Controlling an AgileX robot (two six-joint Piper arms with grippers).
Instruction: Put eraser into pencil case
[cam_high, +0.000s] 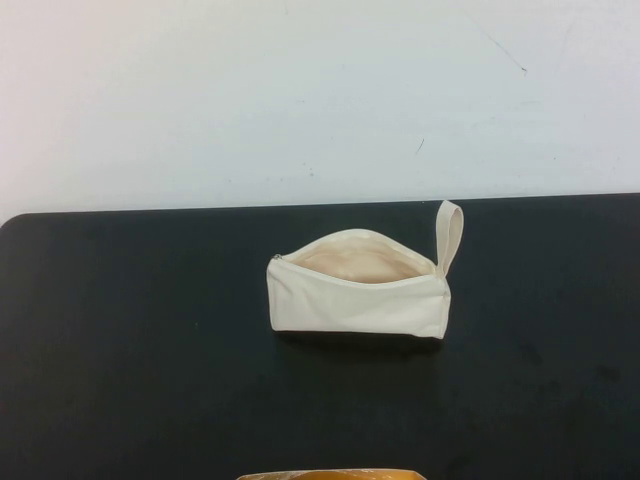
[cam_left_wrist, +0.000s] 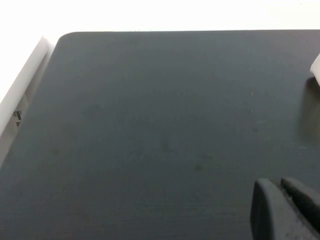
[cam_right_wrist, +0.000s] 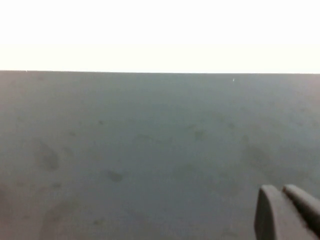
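Judging task at start or done: case (cam_high: 358, 300) sits unzipped mid-bench (cam_high: 120, 350), eraser unseen; left claw (cam_left_wrist: 287, 210) and right claw (cam_right_wrist: 290, 212) over bare bench, gaps indeterminate; next, find eraser.

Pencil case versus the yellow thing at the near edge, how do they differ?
Colour: the pencil case is cream, the yellow thing yellow-orange. Position: the pencil case lies mid-table in full view; the yellow thing is a sliver cut off at the near edge. State: the pencil case is unzipped, showing beige lining; the yellow thing shows too little to tell. The left gripper and right gripper hover over bare table, touching neither.
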